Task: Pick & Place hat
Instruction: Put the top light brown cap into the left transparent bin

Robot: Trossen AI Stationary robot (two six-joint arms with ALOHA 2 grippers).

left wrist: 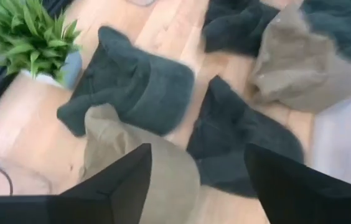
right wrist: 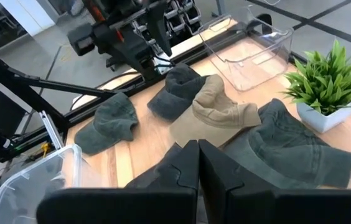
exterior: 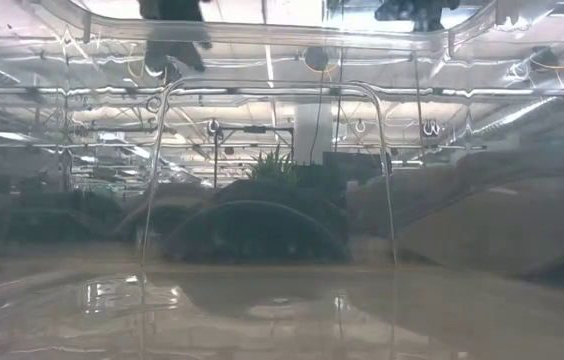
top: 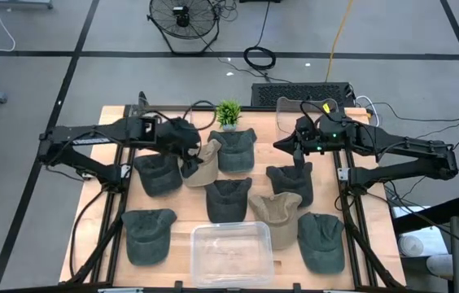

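— Eight caps on the wooden worktop (top: 115,122), by my count: six dark green, two tan.

— Location of the tan ones?

— One tan cap (top: 203,163) lies towards the rear left, directly under the left pincer (top: 187,148); the second tan cap (top: 275,208) sits right of centre, near the front.

— State of the left pincer?

— Fingers apart, above that first tan cap, holding nothing.

— Right pincer (top: 298,155)?

— Fingers together, empty, over a dark cap (top: 290,181) on the right side.

— Other items?

— One clear plastic bin (top: 232,254) at the front edge, centre; one small potted plant (top: 228,114) at the rear, just behind another dark cap (top: 235,149).
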